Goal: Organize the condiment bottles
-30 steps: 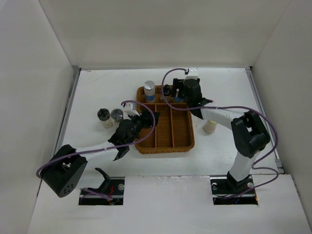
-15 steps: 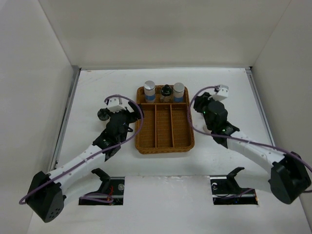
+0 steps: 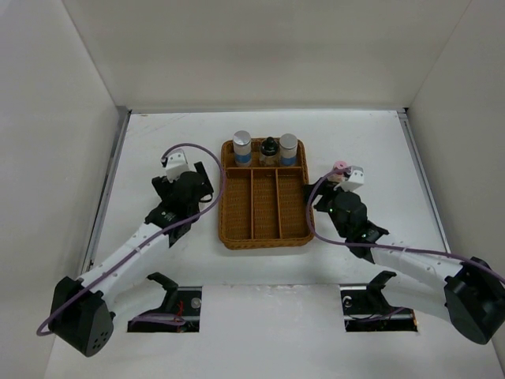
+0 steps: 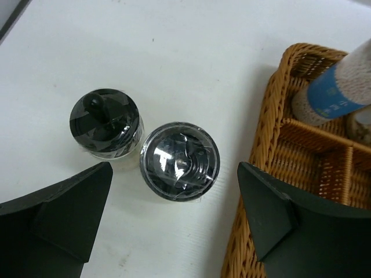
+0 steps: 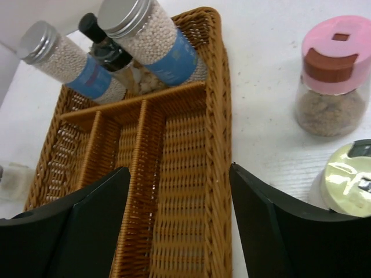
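Two shakers [image 4: 179, 161] stand on the white table [image 3: 371, 150] (walled).

White arms [image 3: 126, 254], black joints [image 3: 79, 320], purple cables [image 3: 192, 145]

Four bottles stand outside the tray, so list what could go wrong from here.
1. The black-knobbed shaker and the shiny-lidded jar stand almost touching; the open left tool closing on one could tip the other.
2. The pink-capped jar and the pale-lidded jar also stand close beside the wicker tray; the open right tool may bump one.
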`<state>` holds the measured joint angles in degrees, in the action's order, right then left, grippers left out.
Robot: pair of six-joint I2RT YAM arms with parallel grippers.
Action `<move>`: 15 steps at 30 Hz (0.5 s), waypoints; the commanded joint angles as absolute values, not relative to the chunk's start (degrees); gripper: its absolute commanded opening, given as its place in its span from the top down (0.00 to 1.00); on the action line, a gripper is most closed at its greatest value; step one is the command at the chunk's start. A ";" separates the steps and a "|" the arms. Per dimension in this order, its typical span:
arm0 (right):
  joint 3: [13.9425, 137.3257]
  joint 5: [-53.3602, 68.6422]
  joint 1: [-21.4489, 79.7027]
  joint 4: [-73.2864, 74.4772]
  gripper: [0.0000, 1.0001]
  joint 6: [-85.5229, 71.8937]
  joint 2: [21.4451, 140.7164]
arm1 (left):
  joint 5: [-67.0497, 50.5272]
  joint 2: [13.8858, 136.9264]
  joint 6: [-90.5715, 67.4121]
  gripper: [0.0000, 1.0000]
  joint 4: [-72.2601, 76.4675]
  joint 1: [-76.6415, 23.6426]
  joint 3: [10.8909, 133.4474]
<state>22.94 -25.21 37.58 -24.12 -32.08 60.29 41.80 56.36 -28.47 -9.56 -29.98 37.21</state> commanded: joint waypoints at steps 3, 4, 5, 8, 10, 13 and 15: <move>23.82 -21.53 37.92 -30.50 0.21 -33.31 60.47 | 41.22 61.69 -27.33 0.09 -9.76 -29.05 41.84; 23.91 -21.53 38.01 -30.50 0.20 -32.96 60.64 | 41.05 62.48 -27.33 0.09 -9.15 -28.70 41.92; 23.99 -21.45 38.01 -30.50 0.20 -32.96 60.82 | 40.87 63.45 -27.16 0.09 -8.71 -28.26 42.10; 24.08 -21.10 38.01 -30.59 0.19 -33.05 61.08 | 40.61 65.74 -27.16 0.10 -7.91 -27.29 42.36; 24.00 -20.92 38.01 -30.59 0.19 -32.96 60.91 | 40.52 66.79 -27.07 0.11 -6.25 -26.94 41.84; 23.91 -20.83 38.01 -30.76 0.19 -33.22 61.26 | 39.90 68.81 -26.63 0.15 -4.22 -26.06 41.84; 24.17 -20.57 38.01 -30.76 0.19 -32.96 61.87 | 39.55 69.69 -26.28 0.18 -2.38 -25.97 41.66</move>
<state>22.90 -21.54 37.58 -27.29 -32.53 61.30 40.14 69.19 -27.44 -7.31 -26.44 39.66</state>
